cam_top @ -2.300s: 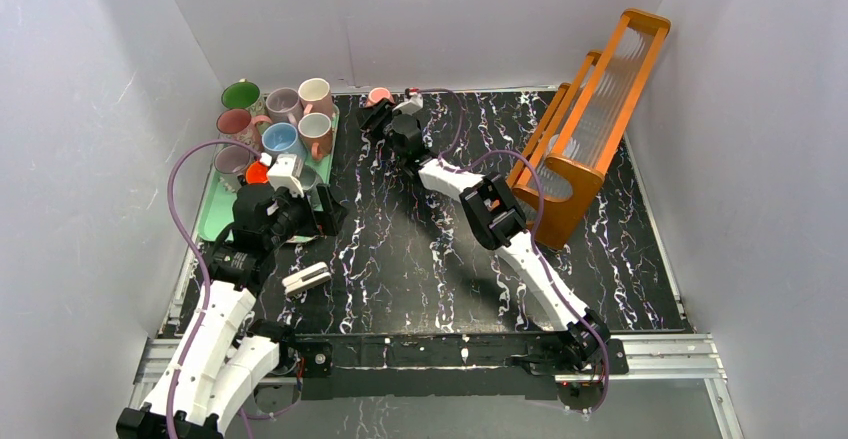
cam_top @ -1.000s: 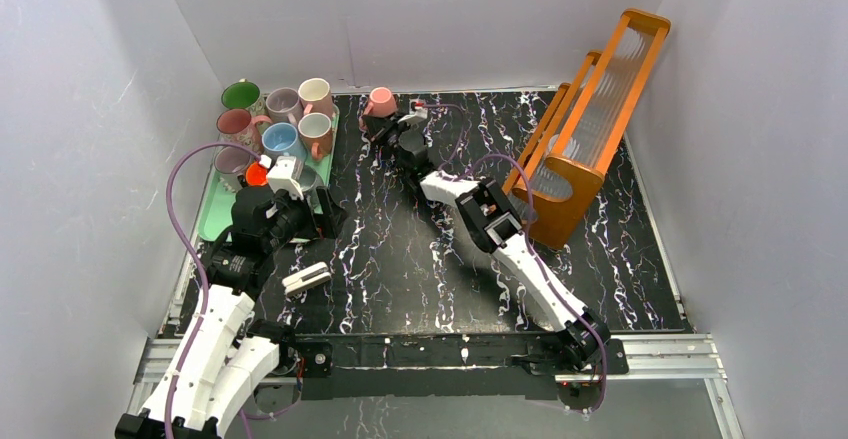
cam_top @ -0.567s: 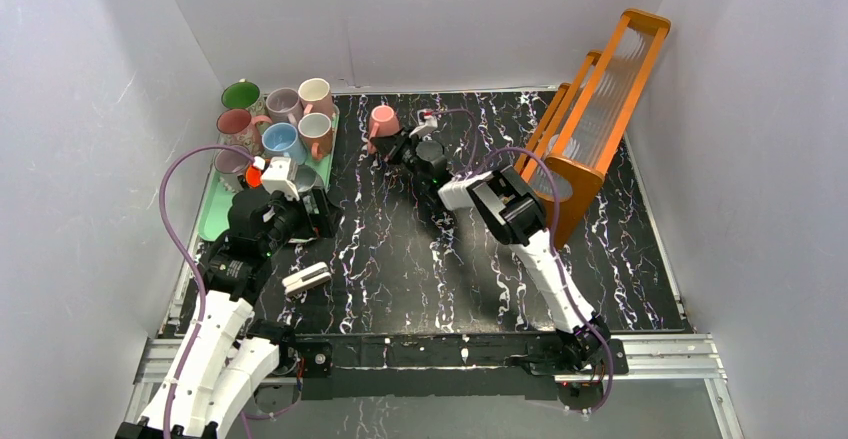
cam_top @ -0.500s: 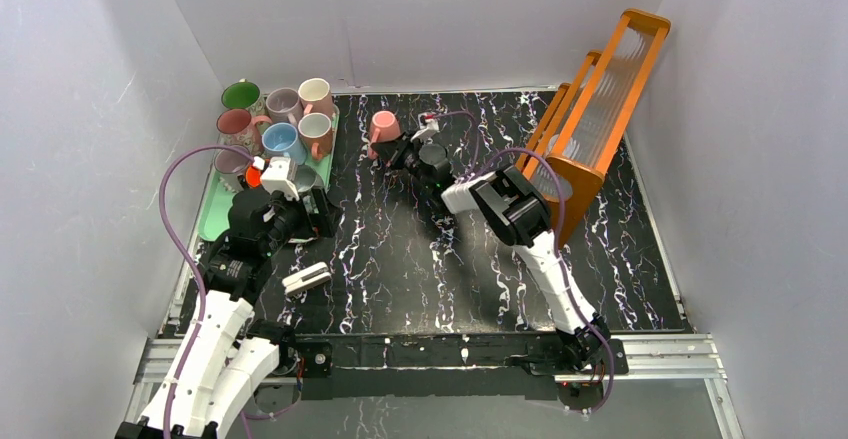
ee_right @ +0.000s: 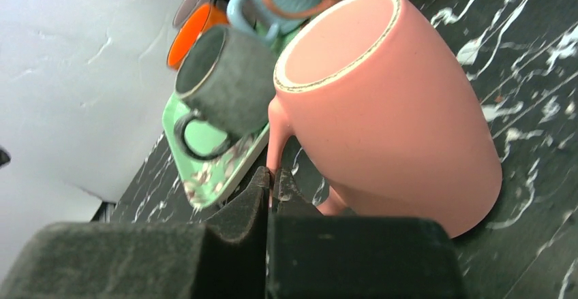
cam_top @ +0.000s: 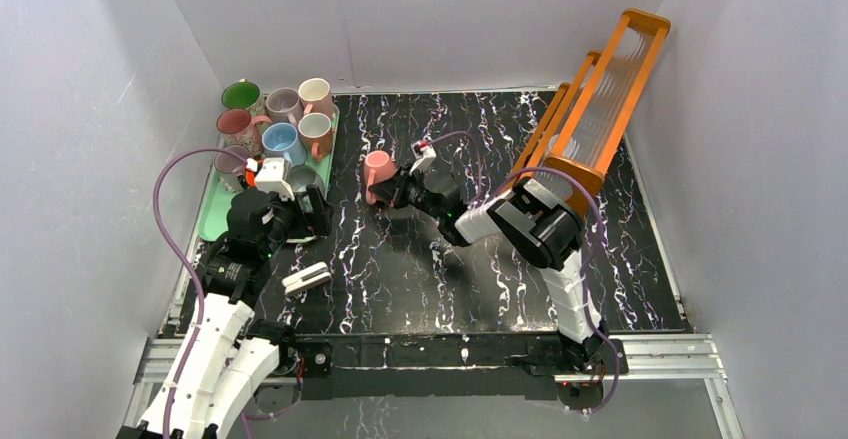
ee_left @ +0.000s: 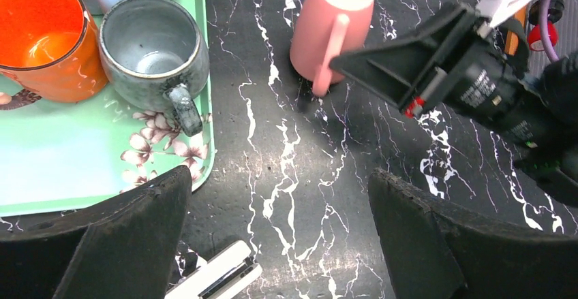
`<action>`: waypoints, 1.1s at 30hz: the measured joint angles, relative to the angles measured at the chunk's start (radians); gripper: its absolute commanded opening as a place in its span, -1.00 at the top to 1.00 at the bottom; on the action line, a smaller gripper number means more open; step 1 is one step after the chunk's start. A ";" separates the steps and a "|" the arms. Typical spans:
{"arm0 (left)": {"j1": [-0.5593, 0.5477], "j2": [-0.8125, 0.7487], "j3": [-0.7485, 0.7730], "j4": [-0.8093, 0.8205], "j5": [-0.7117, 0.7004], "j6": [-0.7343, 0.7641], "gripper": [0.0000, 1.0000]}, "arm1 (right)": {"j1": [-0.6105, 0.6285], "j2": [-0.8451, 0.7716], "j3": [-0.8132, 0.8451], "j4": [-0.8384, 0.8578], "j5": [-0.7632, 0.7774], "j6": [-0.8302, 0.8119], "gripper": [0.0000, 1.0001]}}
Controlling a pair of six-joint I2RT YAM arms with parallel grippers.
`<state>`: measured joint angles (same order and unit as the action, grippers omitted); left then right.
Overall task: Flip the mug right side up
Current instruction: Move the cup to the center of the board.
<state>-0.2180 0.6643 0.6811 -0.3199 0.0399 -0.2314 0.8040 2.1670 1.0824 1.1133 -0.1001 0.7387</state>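
The pink mug (cam_top: 378,172) stands bottom up at ten o'clock on the black surface (cam_top: 620,259), near the green tray (cam_top: 215,221). Only the right wrist view shows the right jaws pinching its handle (ee_right: 278,135). The left jaws are spread wide, holding nothing.

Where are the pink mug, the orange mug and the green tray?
pink mug (ee_left: 310,33), left wrist view, on its side wall.
orange mug (ee_left: 41,47), left wrist view, on its inside.
green tray (ee_left: 82,169), left wrist view, on its bare floor.
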 measured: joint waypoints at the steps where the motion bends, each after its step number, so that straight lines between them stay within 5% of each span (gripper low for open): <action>1: 0.000 -0.004 0.000 0.000 -0.003 0.000 -0.97 | 0.010 -0.022 -0.025 -0.007 0.004 -0.003 0.97; 17: 0.000 -0.012 0.000 0.000 -0.034 0.004 -0.97 | 0.071 -0.399 -0.344 -0.266 0.132 -0.030 0.66; 33: 0.000 -0.025 0.000 -0.001 -0.016 0.004 -0.97 | 0.144 -0.555 -0.190 -0.846 0.433 0.026 -0.05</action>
<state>-0.2180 0.6395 0.6811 -0.3206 0.0235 -0.2276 0.9482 1.6119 0.8921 0.2672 0.3332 0.7650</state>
